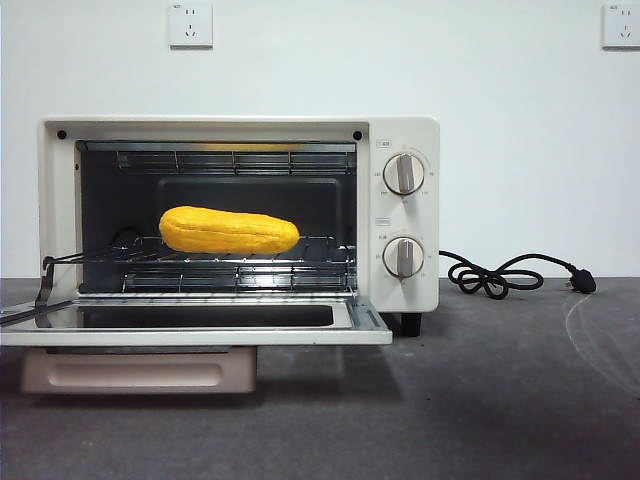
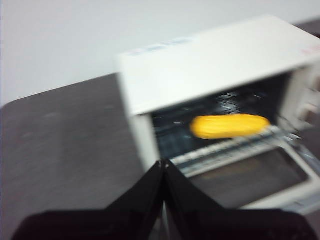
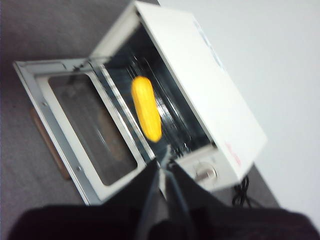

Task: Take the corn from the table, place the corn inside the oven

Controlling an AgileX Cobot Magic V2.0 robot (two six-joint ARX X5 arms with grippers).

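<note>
Both grippers, left (image 2: pixel 163 165) and right (image 3: pixel 165 159), hang in front of the oven (image 1: pixel 405 135) with jaws pressed together, empty. Corn (image 1: pixel 228 230) lies on the wire rack (image 1: pixel 320 258) inside; door (image 1: pixel 200 325) down; cord (image 1: pixel 500 275) beside it

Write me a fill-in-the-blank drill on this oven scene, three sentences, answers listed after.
1. The corn lies on the wire ____ inside the oven.
2. The oven's door is ____.
3. The left claw and the right claw are both ____ and hold nothing.

Missing words: rack; open; shut
</note>
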